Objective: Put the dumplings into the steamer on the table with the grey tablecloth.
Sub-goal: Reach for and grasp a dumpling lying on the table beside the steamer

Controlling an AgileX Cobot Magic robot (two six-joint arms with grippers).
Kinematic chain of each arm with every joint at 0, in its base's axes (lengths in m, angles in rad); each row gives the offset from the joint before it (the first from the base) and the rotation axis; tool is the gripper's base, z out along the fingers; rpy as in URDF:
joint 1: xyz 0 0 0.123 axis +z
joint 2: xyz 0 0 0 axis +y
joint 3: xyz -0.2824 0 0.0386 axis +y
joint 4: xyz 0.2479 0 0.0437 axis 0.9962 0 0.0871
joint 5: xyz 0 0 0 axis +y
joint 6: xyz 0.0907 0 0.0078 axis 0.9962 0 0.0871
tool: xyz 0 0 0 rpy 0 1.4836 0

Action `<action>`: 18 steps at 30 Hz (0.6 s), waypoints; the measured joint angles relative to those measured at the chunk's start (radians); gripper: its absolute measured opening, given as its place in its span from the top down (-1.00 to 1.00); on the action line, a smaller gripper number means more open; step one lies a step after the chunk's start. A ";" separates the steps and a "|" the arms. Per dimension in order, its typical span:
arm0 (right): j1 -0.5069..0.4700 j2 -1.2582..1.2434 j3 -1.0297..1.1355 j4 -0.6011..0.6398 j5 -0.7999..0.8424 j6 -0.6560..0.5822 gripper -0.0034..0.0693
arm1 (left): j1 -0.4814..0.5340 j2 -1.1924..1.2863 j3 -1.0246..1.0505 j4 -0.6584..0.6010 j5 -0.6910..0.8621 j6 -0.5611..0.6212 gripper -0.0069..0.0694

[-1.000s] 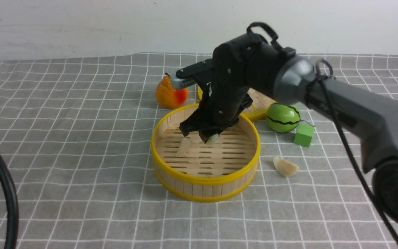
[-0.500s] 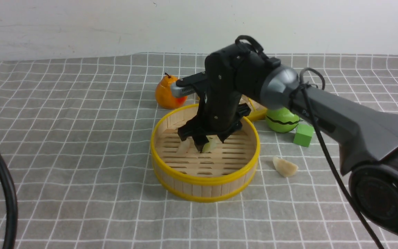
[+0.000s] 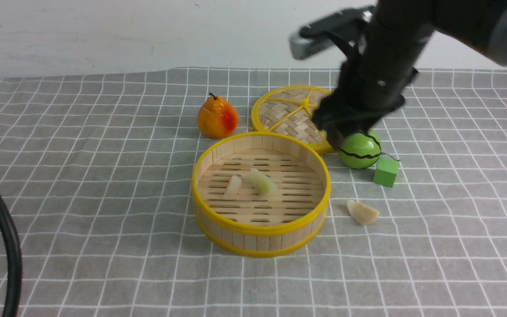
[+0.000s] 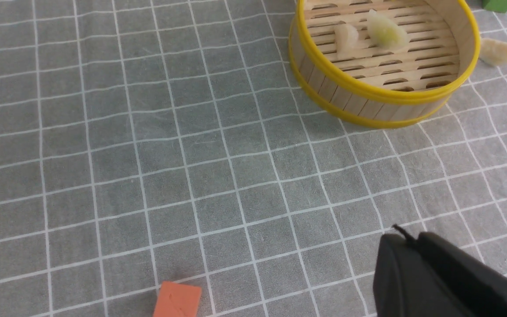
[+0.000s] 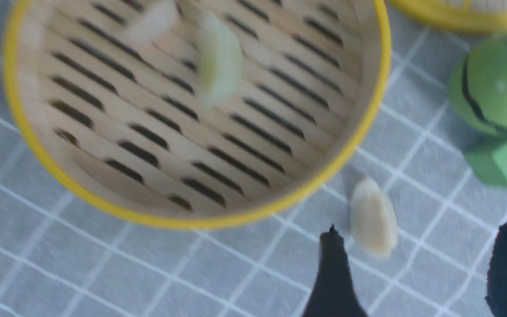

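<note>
Close to me, the left hand (image 4: 412,246) hangs high over the worktop (image 3: 456,273). It is pinched shut with nothing in it. I think it waits there so it is out of the way. A little orange block (image 4: 178,299) lies near it on the grey tablecloth (image 3: 82,198).

A bit farther off, the steamer (image 3: 260,229) sits in the middle of the cloth. Its top is open, so things can drop right in. Two dumplings (image 3: 234,185) lie just beside each other on its slat floor.

The last dumpling (image 3: 362,212) is not in yet. It lies on the cloth just to the right of the steamer, outside its wall.

The right hand (image 5: 418,229) is up in the air on that side. Its fingers are spread wide and hold nothing. I think it is getting ready for that last one. The dumpling looks shiny, so it may slip if it is pinched badly.

Farther back on the right are a green cube (image 3: 386,171) and a green striped ball (image 3: 360,149), close together. The flat lid (image 3: 288,110) lies behind the steamer. A pear (image 3: 217,118) stands to its left.
</note>
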 joint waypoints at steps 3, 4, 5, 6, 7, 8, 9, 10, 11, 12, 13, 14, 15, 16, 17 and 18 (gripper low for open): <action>-0.071 -0.024 0.132 0.004 -0.023 -0.030 -0.24 | 0.000 0.000 0.000 -0.007 0.000 -0.004 0.74; -0.098 -0.025 0.186 0.008 -0.059 -0.048 -0.23 | 0.000 0.000 0.000 -0.009 0.000 -0.006 0.74; -0.116 -0.019 0.214 0.015 -0.090 -0.055 -0.23 | 0.000 0.000 0.000 -0.009 0.000 -0.007 0.73; -0.130 -0.009 0.232 0.026 -0.119 -0.062 -0.23 | 0.000 0.000 0.000 -0.009 0.000 -0.007 0.73; -0.140 0.005 0.239 0.035 -0.144 -0.069 -0.24 | 0.000 0.000 0.000 -0.009 0.000 -0.007 0.73; -0.144 0.018 0.242 0.047 -0.163 -0.077 -0.25 | 0.000 0.000 0.000 -0.009 0.000 -0.007 0.73; -0.146 0.033 0.245 0.056 -0.176 -0.085 -0.26 | 0.000 0.000 0.000 -0.009 0.000 -0.007 0.73; -0.146 0.052 0.247 0.068 -0.198 -0.098 -0.29 | 0.000 0.000 0.000 -0.009 0.000 -0.007 0.73; -0.145 0.075 0.247 0.087 -0.228 -0.106 -0.34 | 0.000 0.000 0.000 -0.011 0.000 -0.007 0.73; -0.143 0.097 0.247 0.096 -0.255 -0.111 -0.39 | 0.000 0.000 0.000 -0.011 0.000 -0.007 0.73; -0.143 0.097 0.247 0.097 -0.255 -0.112 -0.40 | 0.000 0.000 0.000 -0.011 0.000 -0.007 0.73; -0.140 0.127 0.247 0.104 -0.296 -0.117 -0.48 | 0.000 0.000 0.000 -0.011 0.000 -0.010 0.72; -0.140 0.131 0.247 0.104 -0.301 -0.117 -0.49 | 0.000 0.000 0.000 -0.011 0.000 -0.010 0.72; -0.140 0.149 0.247 0.105 -0.324 -0.118 -0.54 | 0.000 0.000 0.000 -0.011 -0.001 -0.012 0.72; -0.140 0.156 0.247 0.105 -0.333 -0.119 -0.55 | 0.000 0.000 0.000 -0.011 -0.001 -0.013 0.72; -0.139 0.172 0.247 0.105 -0.345 -0.119 -0.57 | 0.000 0.000 0.000 -0.011 -0.001 -0.013 0.72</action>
